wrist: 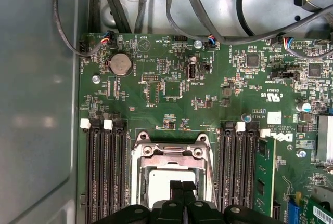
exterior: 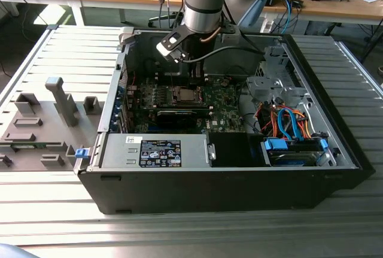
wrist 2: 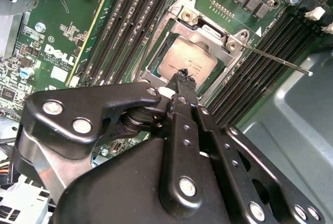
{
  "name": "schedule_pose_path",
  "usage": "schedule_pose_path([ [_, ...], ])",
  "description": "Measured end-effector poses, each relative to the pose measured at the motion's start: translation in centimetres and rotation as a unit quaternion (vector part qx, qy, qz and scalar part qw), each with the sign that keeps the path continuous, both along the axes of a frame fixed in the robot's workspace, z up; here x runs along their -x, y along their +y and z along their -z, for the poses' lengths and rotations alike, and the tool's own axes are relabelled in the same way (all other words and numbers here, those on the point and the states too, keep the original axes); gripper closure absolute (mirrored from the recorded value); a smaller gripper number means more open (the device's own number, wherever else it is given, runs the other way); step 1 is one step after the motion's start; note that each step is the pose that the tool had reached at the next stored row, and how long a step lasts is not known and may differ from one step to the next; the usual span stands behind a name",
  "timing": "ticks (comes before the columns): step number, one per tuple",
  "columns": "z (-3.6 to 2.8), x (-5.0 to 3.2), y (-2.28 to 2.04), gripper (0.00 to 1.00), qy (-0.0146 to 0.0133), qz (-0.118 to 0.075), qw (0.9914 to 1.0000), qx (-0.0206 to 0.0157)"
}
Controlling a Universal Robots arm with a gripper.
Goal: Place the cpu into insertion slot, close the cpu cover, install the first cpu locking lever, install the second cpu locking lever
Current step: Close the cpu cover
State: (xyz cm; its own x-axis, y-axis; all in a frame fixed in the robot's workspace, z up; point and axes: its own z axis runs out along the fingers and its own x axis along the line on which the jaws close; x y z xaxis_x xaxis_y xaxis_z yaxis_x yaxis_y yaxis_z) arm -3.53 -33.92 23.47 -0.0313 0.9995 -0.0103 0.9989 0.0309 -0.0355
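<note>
Pincer [wrist 2: 184, 75]: fingers pressed together on nothing, tips on the cpu [wrist 2: 193, 60], probably as a pushing point.
Cpu: seated in the insertion slot [wrist: 138, 180], mid-motherboard [wrist: 171, 94].
Cpu cover [wrist: 171, 153]: apparently down.
Locking lever [wrist 2: 270, 57]: unlatched.

The cpu [wrist 2: 195, 57], a small flat square with a dull silver-grey top, sat level in the insertion slot [wrist: 138, 177], whose silvery rim framed it on the green circuit board [wrist: 171, 89]. The cpu cover [wrist 2: 213, 33], a thin silvery frame plate, lay down flat over the chip, whose metal top showed through the cover's square window in both wrist views. One locking lever [wrist 2: 276, 58], a thin straight metal rod, stuck out sideways from a corner of the slot, angled away from the cover and not tucked in alongside it.
</note>
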Motion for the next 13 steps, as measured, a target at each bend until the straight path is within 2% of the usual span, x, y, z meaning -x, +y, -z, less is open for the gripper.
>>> schedule_pose_path([
  [13,0.27,0.13,0.0,0.89,0.0,0.0,1.0,0.0],
])
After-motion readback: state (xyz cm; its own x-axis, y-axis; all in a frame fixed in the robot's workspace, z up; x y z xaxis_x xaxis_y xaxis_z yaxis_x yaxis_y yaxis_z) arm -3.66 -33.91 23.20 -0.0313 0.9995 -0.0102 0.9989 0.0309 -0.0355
